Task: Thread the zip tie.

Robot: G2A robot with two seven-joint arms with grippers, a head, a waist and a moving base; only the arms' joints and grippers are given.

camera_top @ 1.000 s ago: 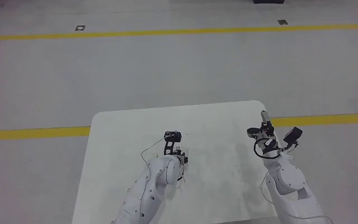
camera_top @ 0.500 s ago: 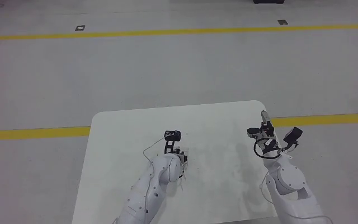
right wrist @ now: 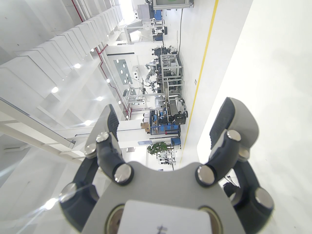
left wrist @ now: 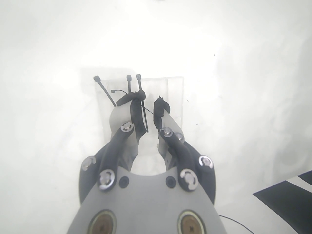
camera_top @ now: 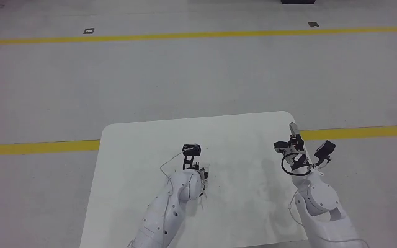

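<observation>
Bright, even, overexposed indoors.
Washed nearly white over the table [left wrist: 243, 49] in left wrist view, faint grey shadow beside the tray [left wrist: 175, 91]; glaring ceiling lamps [right wrist: 54, 89] and bowed edges in right wrist view.

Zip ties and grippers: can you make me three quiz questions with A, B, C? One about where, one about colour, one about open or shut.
1. Where do the zip ties lie?
A. In a clear tray on the white table
B. On the floor
C. In a cup

2. What colour are the zip ties?
A. Yellow
B. Black
C. Red

3. How is the right gripper?
A. Shut on a tie
B. Open and empty
C. Shut on nothing

Answers:
1 A, the left wrist view shows them lying in the tray.
2 B, every tie there is black.
3 B, its fingers stand wide apart with nothing between them.
</observation>
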